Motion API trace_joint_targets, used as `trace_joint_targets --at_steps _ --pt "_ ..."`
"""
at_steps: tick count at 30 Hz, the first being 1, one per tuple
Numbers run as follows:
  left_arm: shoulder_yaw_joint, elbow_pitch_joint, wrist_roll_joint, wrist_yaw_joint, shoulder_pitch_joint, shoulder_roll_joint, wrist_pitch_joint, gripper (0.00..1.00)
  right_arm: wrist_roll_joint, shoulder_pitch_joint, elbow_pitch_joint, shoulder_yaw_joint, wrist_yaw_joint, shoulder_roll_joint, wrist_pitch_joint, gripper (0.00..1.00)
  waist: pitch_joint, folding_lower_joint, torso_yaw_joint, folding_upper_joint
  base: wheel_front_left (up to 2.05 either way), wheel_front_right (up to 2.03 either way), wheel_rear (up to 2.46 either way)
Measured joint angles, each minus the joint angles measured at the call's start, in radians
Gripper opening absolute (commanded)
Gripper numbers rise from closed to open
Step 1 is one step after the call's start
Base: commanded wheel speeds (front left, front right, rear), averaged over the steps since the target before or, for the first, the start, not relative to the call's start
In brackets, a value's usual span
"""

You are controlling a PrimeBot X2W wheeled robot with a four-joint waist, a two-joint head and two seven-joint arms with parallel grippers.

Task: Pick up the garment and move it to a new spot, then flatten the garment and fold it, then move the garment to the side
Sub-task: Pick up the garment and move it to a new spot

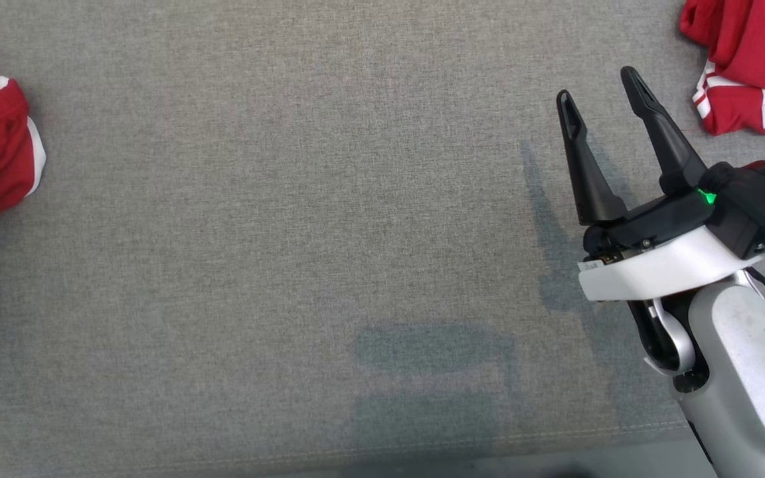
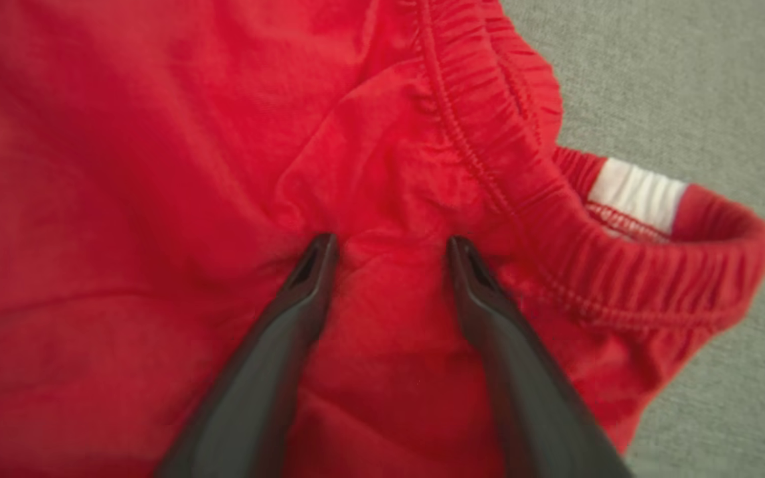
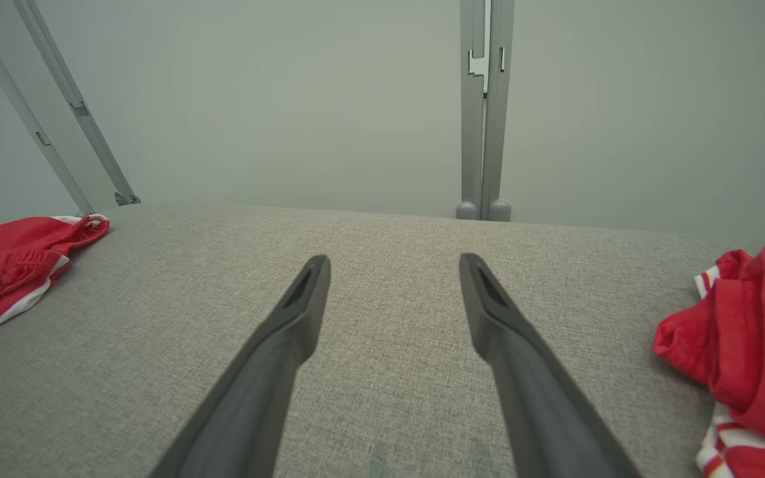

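Resting my left claw [image 2: 390,244] on the red garment [image 2: 123,133] at the table's [image 1: 289,199] left edge, spread wide with a fold between the tips, waistband [image 2: 482,166] just beside; my right claw [image 1: 596,86] is wide, empty, well apart, so left's closer

Nothing here can be read; the small white sticker [image 1: 592,266] below the right gripper [image 1: 596,84], at three o'clock, is too tiny.

Left gripper [image 2: 392,240] and right gripper [image 1: 596,83] both hold their fingers [image 1: 587,172] wide apart.
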Motion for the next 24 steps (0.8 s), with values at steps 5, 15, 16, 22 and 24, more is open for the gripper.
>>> trace_joint_targets --at_steps 5,15,16,22,24 --pt "-0.008 0.025 0.000 -0.026 -0.009 -0.006 0.008 0.00 0.000 -0.002 0.017 0.006 0.001 0.002 -0.009 1.00 -0.015 0.0000 0.003 0.0000 0.00 0.00 0.00" --pt "-0.027 0.070 0.028 -0.070 -0.017 -0.040 -0.090 0.00 0.001 -0.002 0.063 0.008 0.010 0.006 -0.040 1.00 -0.066 0.0000 0.004 0.0000 0.00 0.00 0.00" --pt "-0.029 0.068 0.032 -0.075 -0.017 -0.046 -0.106 0.00 0.001 -0.002 0.068 0.009 0.010 0.007 -0.043 1.00 -0.073 0.0000 0.004 0.0000 0.00 0.00 0.00" --pt "-0.060 0.063 0.071 -0.098 -0.017 -0.051 -0.177 0.00 0.012 -0.001 0.106 0.006 0.011 0.014 -0.059 1.00 -0.125 0.0000 0.005 0.0000 0.00 0.00 0.00" --pt "-0.072 0.061 0.080 -0.102 -0.017 -0.058 -0.194 0.00 0.015 0.003 0.119 0.005 0.018 0.019 -0.061 1.00 -0.146 0.0000 0.005 0.0000 0.00 0.00 0.00"
